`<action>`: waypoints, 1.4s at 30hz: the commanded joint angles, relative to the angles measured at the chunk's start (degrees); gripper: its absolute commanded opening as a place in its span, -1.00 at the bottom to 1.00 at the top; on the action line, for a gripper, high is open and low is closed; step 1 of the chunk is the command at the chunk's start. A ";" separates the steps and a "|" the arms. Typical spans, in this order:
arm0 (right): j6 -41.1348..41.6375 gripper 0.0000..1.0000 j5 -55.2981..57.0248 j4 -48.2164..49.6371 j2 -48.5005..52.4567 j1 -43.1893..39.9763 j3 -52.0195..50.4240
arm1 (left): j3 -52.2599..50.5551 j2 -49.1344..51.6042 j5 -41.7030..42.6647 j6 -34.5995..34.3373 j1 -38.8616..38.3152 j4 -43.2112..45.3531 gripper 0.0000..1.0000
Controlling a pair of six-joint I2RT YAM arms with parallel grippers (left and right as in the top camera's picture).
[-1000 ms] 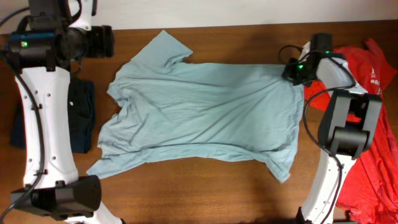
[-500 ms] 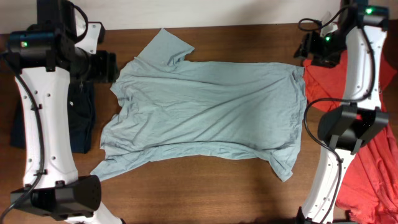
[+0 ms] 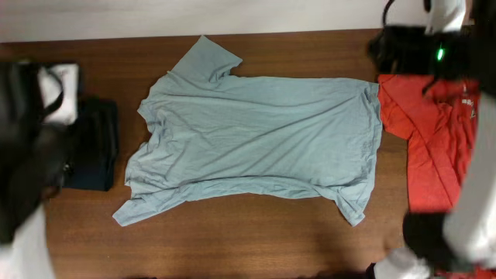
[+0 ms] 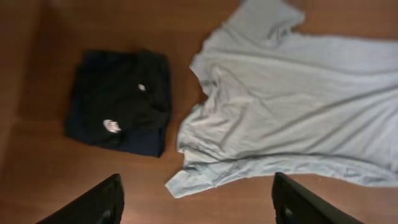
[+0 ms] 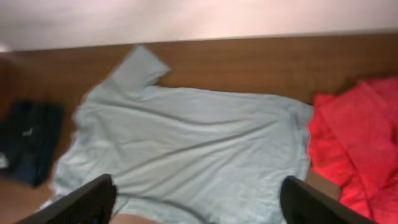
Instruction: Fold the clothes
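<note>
The pale grey-blue T-shirt point(image 3: 256, 139) lies spread on the wooden table, neck end to the left and hem to the right, with some wrinkles. An orange-red shirt point(image 3: 430, 132) lies crumpled just off its right edge. A folded navy shirt point(image 3: 97, 147) with a white logo point(image 4: 112, 126) sits to its left. Both arms are raised high and blurred in the overhead view. My left gripper point(image 4: 196, 202) is open high above the table near the grey-blue shirt's point(image 4: 292, 106) left edge. My right gripper point(image 5: 198, 202) is open high over that shirt point(image 5: 186, 149). Neither holds anything.
The table's far edge meets a pale wall point(image 5: 186, 25). Bare wood point(image 3: 248, 232) runs along the front of the table below the spread shirt. The blurred left arm point(image 3: 23, 155) covers the left edge and the right arm point(image 3: 473, 201) covers part of the red shirt.
The right gripper let go of the grey-blue shirt's right edge, opened and rose away. The left arm also moved toward the front. The shirt now lies flatter.
</note>
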 commanded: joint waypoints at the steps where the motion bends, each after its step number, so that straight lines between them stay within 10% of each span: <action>1: 6.82 0.83 6.97 -0.59 -6.58 7.48 -13.64 | -6.38 -4.39 -3.21 -4.46 0.17 -0.24 0.56; 16: 18.36 0.98 13.77 20.65 -13.16 13.94 -85.99 | -60.94 -4.09 8.70 -10.69 0.17 27.10 0.68; 26: 24.76 0.72 16.63 37.20 -13.16 13.05 -104.63 | -65.77 -0.35 8.68 -10.25 0.17 33.62 0.70; 31: 28.00 0.08 16.63 39.56 -13.16 9.25 -110.09 | -65.77 -0.35 8.68 -10.23 0.17 34.29 0.72; 34: 28.00 -0.92 15.04 37.57 -13.35 5.95 -110.16 | -65.77 -0.35 8.68 -10.23 0.17 35.15 0.74; 42: 30.67 -0.92 10.78 26.29 -25.53 4.61 -108.17 | -65.77 -0.35 8.66 -10.23 0.17 36.26 0.85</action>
